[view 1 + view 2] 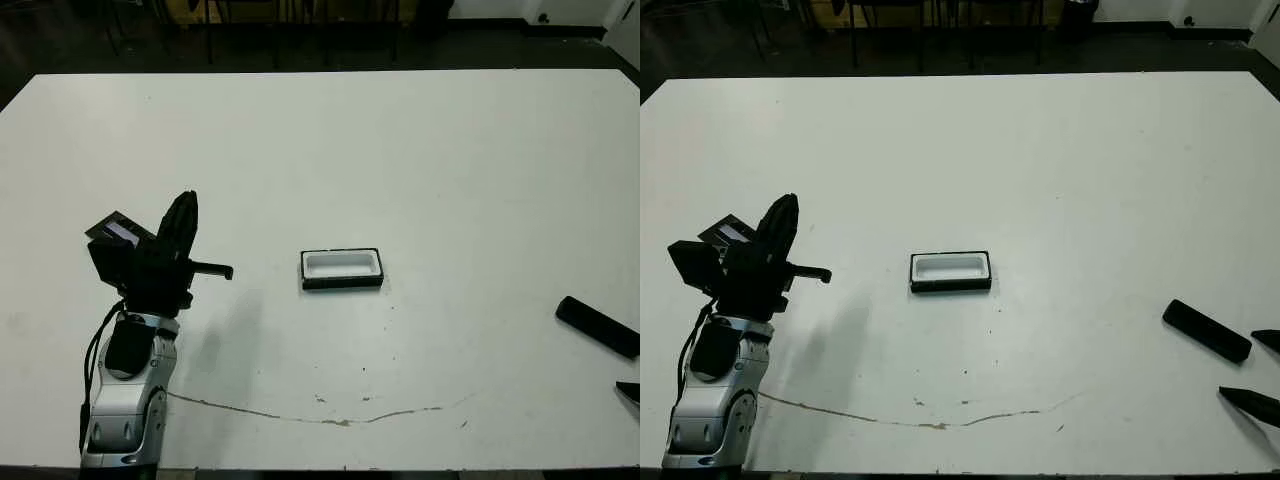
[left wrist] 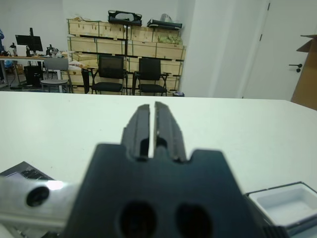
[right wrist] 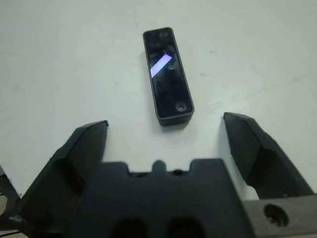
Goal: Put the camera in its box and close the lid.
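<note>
The box (image 1: 342, 268) lies open mid-table, its white lining showing and nothing in it. The camera (image 1: 597, 325), a slim black bar, lies flat at the right edge. In the right wrist view the camera (image 3: 167, 75) sits just beyond my right gripper (image 3: 166, 121), whose fingers (image 3: 91, 144) are spread wide open on either side of its near end. The lid (image 1: 116, 232), flat and black with a shiny strip, lies at the left, partly hidden behind my left gripper (image 1: 182, 212). That gripper is raised above the table, shut and holding nothing.
A thin brown crack or stain (image 1: 330, 418) runs along the table's front. Chairs (image 2: 124, 74) and stacked crates stand beyond the far edge. The box (image 2: 285, 203) shows at the corner of the left wrist view.
</note>
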Controlling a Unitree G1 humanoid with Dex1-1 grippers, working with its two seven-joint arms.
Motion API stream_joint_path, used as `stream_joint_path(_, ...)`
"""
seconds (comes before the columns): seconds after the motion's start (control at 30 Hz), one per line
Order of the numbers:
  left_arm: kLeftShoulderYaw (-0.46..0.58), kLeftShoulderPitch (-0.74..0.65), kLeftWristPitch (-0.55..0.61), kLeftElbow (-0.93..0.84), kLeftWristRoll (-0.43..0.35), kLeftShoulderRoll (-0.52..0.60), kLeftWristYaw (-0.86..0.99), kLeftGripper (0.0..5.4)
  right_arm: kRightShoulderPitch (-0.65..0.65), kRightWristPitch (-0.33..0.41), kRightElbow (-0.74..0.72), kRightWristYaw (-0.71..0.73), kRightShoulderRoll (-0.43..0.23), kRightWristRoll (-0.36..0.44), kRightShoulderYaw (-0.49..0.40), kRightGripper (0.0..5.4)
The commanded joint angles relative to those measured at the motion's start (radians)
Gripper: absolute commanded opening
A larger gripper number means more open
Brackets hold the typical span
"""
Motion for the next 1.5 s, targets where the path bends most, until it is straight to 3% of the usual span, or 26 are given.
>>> stream_joint_path(0.03,0.002,0.015,0.003,0.015,0.005,0.010,-0.001,0.00,0.041,0.070,-0.033,-0.069,0.059,-0.040,0.046,5.37)
stream_joint_path(0.17,0.004,0.014,-0.003,0.017,-0.001,0.007,-0.003,0.00,0.086,0.114,-0.127,-0.167,0.073,-0.040,0.050,4.89)
stream_joint_path(0.43,-0.004,0.021,0.014,0.001,0.012,0.004,0.014,0.00,0.107,0.199,-0.189,-0.204,0.074,-0.011,0.054,3.46)
stream_joint_path(0.67,-0.006,0.025,0.042,-0.018,0.004,0.005,0.017,0.00,0.120,0.212,-0.261,-0.215,0.084,0.015,0.045,2.23)
stream_joint_path(0.77,-0.009,0.029,0.044,-0.025,0.016,0.006,0.021,0.00,0.112,0.282,-0.307,-0.229,0.067,0.005,0.069,1.69)
stream_joint_path(0.9,-0.013,0.032,0.057,-0.034,0.015,0.007,0.022,0.00,0.122,0.300,-0.411,-0.294,0.066,-0.017,0.079,0.99)
stream_joint_path(0.97,-0.014,0.031,0.047,-0.029,0.020,0.011,0.018,0.00,0.109,0.337,-0.444,-0.289,0.071,0.008,0.081,0.73)
stream_joint_path(1.07,-0.016,0.027,0.037,-0.021,0.033,0.013,0.020,0.00,0.090,0.435,-0.542,-0.291,0.069,0.053,0.082,0.68)
stream_joint_path(1.17,-0.016,0.027,0.049,-0.025,0.036,0.013,0.022,0.00,0.050,0.457,-0.620,-0.318,0.087,0.061,0.092,0.68)
stream_joint_path(1.27,-0.017,0.025,0.042,-0.021,0.039,0.016,0.017,0.00,0.029,0.527,-0.771,-0.401,0.098,0.062,0.097,0.68)
stream_joint_path(1.33,-0.016,0.024,0.036,-0.017,0.041,0.018,0.015,0.00,-0.025,0.559,-0.797,-0.395,0.123,0.096,0.111,0.68)
stream_joint_path(1.5,-0.015,0.017,0.021,-0.003,0.041,0.023,0.008,0.00,-0.181,0.556,-0.770,-0.383,0.195,0.117,0.168,0.68)
